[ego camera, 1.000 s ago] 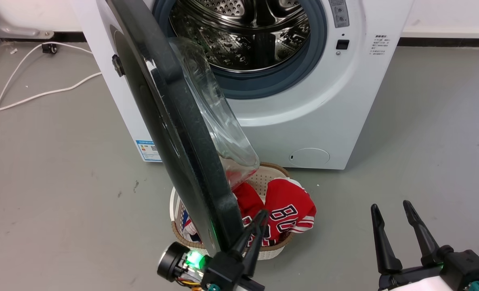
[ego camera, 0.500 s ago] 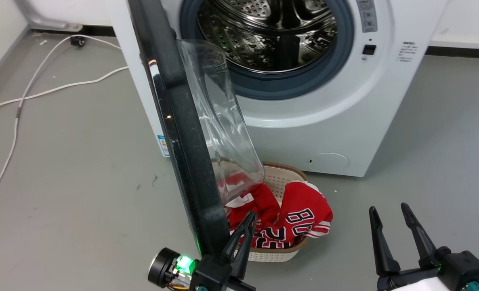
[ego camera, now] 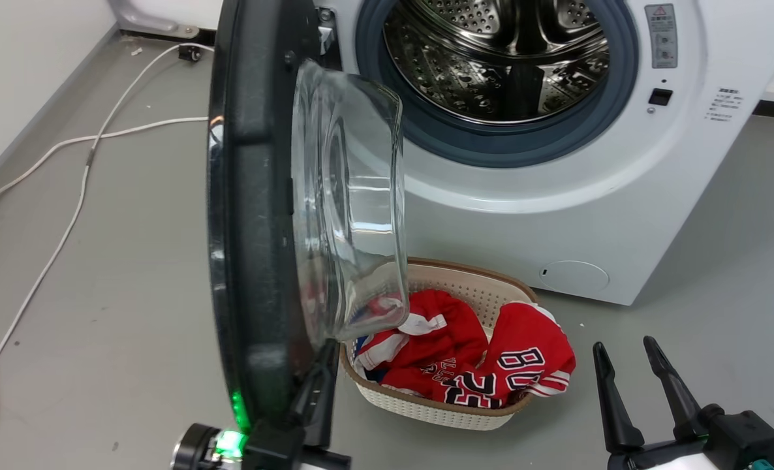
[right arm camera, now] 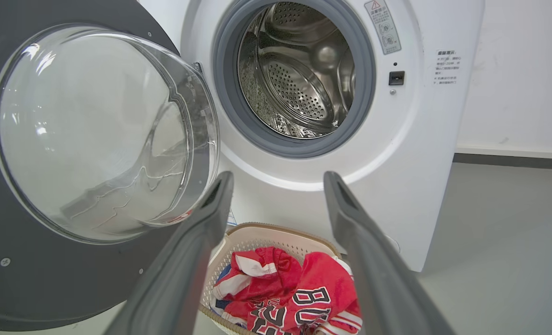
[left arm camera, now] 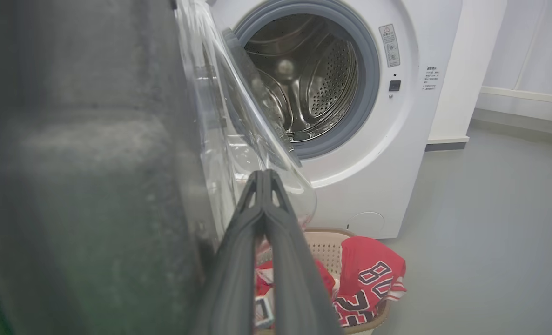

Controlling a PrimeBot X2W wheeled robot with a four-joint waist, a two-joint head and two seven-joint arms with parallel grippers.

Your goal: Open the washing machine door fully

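Pointing forward, pinched left gripper (left arm camera: 262,177) hugs washing machine door (ego camera: 250,196).

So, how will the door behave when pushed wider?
Likely stiff: the door is a thick black disc, so it should swing whole. Probably heavy, given its deep glass bowl. The shut left gripper may slide along its smooth face.

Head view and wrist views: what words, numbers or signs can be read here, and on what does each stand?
"BU": large letters on the red jersey in the basket; the rest is folded out of sight.
Red warning triangle: on the grey sticker on the washing machine front; its text is too small to read.
Small print beside the black button: too small to read.
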